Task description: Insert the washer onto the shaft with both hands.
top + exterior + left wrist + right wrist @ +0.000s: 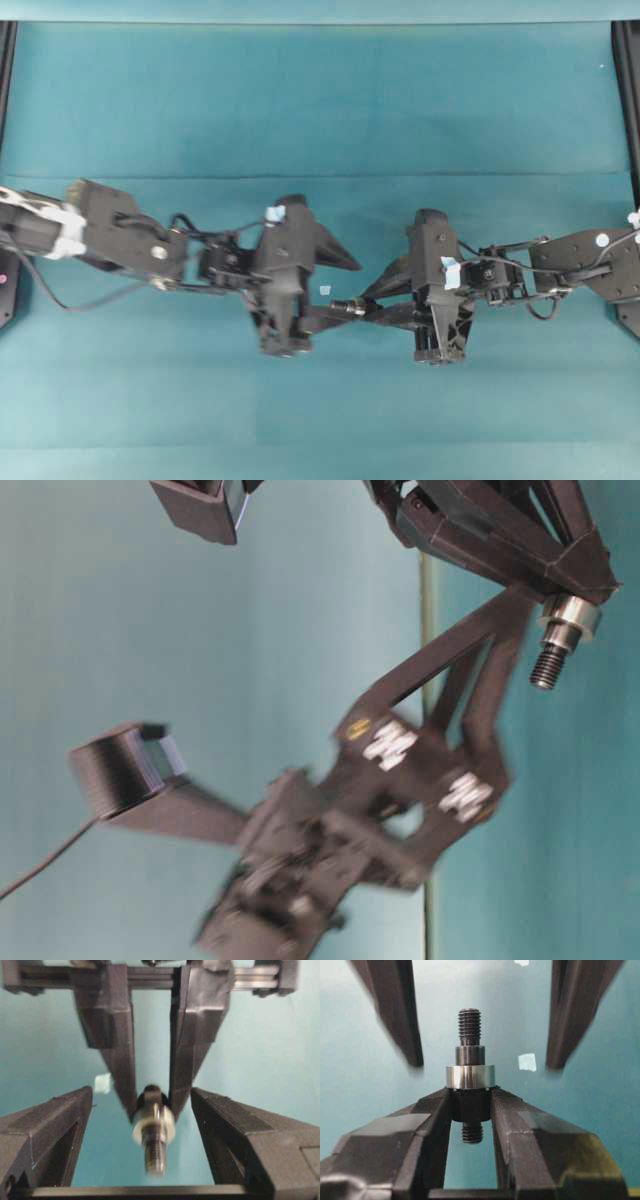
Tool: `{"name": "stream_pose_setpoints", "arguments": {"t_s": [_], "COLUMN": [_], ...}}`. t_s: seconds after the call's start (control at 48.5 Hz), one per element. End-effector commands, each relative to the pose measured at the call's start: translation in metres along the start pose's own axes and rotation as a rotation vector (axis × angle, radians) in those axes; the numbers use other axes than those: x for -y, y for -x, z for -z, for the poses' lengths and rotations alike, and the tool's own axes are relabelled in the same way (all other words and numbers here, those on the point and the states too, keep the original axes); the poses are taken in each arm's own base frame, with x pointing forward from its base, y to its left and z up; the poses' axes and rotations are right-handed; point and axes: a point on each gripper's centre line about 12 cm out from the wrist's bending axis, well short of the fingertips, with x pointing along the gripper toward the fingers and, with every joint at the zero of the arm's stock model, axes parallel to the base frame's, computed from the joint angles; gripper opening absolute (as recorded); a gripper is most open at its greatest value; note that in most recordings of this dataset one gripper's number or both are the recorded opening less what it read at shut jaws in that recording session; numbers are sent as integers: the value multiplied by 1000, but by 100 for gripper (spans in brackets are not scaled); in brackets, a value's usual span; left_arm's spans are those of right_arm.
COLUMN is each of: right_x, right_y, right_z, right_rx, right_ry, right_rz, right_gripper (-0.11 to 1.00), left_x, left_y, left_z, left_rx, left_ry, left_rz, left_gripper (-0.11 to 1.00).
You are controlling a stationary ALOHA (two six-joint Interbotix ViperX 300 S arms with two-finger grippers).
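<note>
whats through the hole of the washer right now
The shaft runs through the washer: its threaded end sticks out one side, its thicker body is pinched by the right gripper on the other. The stretch inside the ring is covered.

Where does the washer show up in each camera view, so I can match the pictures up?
Overhead: the washer is a tiny pale speck at centre, between the two arms.
Table-level: upper right, a shiny ring just above the threaded tip.
Left wrist: lower centre, between the open left tool's fingers.
Right wrist: centre, just above the right tool's tips.
Shared landmark: the shaft it sits on.
</note>
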Motion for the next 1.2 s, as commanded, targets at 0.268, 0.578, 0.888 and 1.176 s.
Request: {"name": "stream_pose_setpoints", "arguments": {"t_s": [0.268, 0.578, 0.888, 1.176], "right_x": [-1, -1, -2, -2], "right_y": [1, 1, 1, 1], "right_z": [-7, -7, -8, -8], "right_rx": [24, 21, 23, 23], "right_ry": [-5, -5, -6, -6], "right_rz": [-4, -4, -4, -5], "right_gripper": [0, 0, 0, 0], "left_x": [8, 7, 6, 6], "left_y": [49, 70, 77, 80], "left_z": [2, 17, 25, 26], "left_rx": [-28, -46, -113, -122], "left_ry": [-5, -7, -8, -9], "left_rz": [14, 14, 8, 7], "left_gripper": [85, 85, 85, 85]}}
